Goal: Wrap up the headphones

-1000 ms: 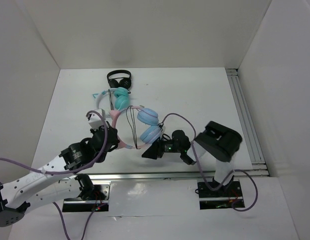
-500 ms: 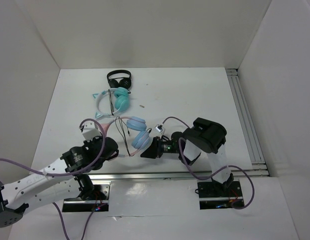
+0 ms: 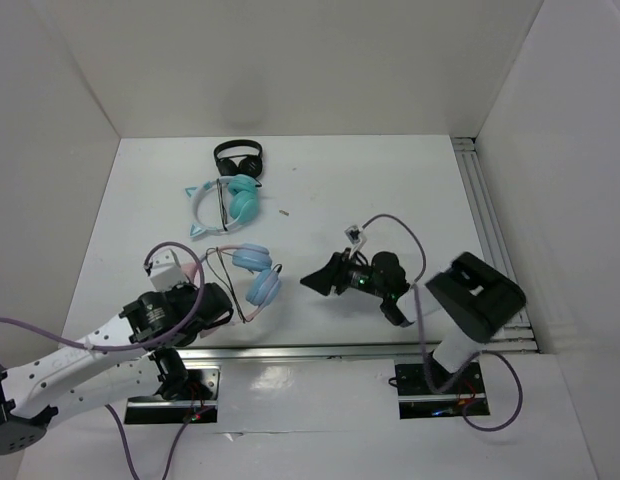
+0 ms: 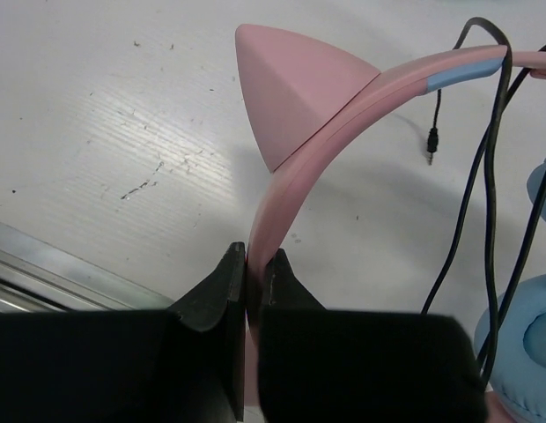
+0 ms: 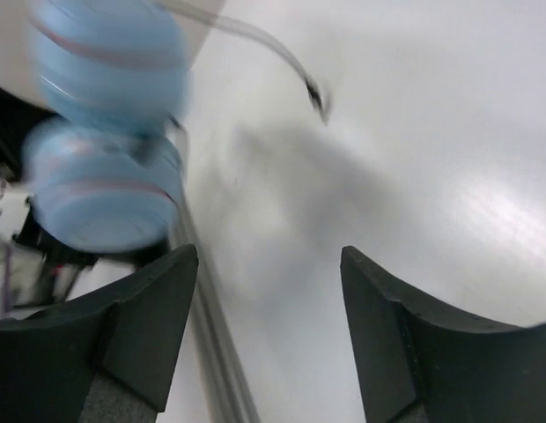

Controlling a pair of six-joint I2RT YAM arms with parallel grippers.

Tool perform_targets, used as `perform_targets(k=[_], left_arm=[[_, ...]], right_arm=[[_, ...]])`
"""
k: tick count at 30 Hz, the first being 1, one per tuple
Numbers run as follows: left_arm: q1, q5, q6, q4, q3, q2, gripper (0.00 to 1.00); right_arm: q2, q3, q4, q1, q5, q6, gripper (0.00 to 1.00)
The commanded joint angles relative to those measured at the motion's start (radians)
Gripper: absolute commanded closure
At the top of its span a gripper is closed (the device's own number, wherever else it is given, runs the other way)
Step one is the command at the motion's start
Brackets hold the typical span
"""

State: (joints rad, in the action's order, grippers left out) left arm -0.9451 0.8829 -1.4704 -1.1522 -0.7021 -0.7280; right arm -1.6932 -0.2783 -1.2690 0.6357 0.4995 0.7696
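The left pincer (image 4: 253,264) was clamped hard on the pink headband (image 4: 291,176), its two black fingers (image 4: 216,291) pressed flat either side of the band just below a pink cat ear (image 4: 291,88). From that grip the headphones (image 3: 252,275) reached out over the table (image 3: 390,190) at its near-left part, and the two light blue ear cups (image 3: 260,272) sat close together at the far end of the band. The thin black cable (image 4: 484,176) crossed over the band near the cups and ran down beside them, and its plug (image 4: 430,159) ended loose, close to the table surface.

The right pincer (image 5: 269,300) stood wide apart and held nothing. It faced the cups from well off to the right, with bare table between.

As I judged it, winding was well along. To do it well, the left pincer ought only to hold the band steady. The right one should come in low, take the cable a little back from the plug, and lay each turn snugly beside the last around the band. Tension should be light, since a hard tug could twist the band out of that narrow grip. The teal-cupped pair (image 3: 225,200) and the black pair (image 3: 238,157) lay further back, well clear.
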Motion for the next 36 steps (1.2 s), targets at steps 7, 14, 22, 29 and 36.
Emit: perform_targets(k=[7, 14, 22, 29, 36], left_arm=[[0.022, -0.016, -0.008, -0.015, -0.123, 0.033, 1.0], [0.022, -0.134, 0.174, 0.019, -0.23, 0.079, 1.0], [0.022, -0.258, 0.143, -0.215, -0.43, -0.034, 1.0], [0.068, -0.344, 0.193, -0.215, -0.421, -0.076, 1.0], [0.098, -0.369, 0.222, -0.163, -0.376, -0.181, 1.0]], right_arm=[[0.532, -0.323, 0.814, 0.024, -0.404, -0.347, 0.17], [0.589, -0.364, 0.931, 0.024, -0.414, -0.374, 0.16], [0.63, -0.341, 0.951, 0.024, -0.414, -0.374, 0.16], [0.688, -0.332, 0.984, 0.024, -0.414, -0.374, 0.16], [0.698, -0.341, 1.01, 0.024, -0.414, -0.407, 0.16]])
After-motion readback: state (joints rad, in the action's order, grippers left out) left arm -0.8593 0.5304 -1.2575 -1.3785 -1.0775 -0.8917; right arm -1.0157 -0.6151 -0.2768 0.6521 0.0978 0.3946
